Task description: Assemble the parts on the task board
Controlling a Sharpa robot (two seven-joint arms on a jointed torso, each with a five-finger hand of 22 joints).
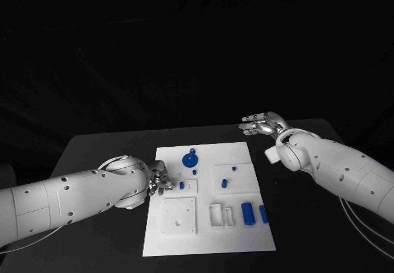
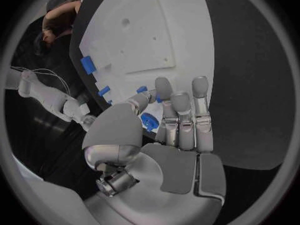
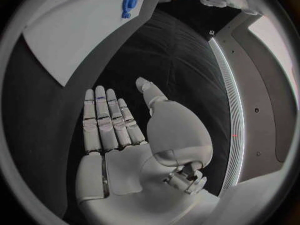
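Note:
The white task board (image 1: 209, 239) lies mid-table with blue parts on it: a round piece with a tab (image 1: 189, 158), a small peg (image 1: 223, 183) and two cylinders (image 1: 248, 212) near the front. My left hand (image 1: 160, 181) sits at the board's left edge, fingers curled and nearly closed, probably holding something. Its thumb tip (image 2: 140, 101) is close to a small blue piece (image 1: 181, 185); whether they touch I cannot tell. My right hand (image 1: 263, 124) hovers past the board's far right corner, flat and holding nothing (image 3: 119, 130).
A square white plate with a hole (image 1: 178, 216) and small white frames (image 1: 220, 215) occupy the board's front half. Black table (image 1: 98, 153) surrounds the board on every side. The round blue piece (image 3: 129, 4) appears in the right wrist view.

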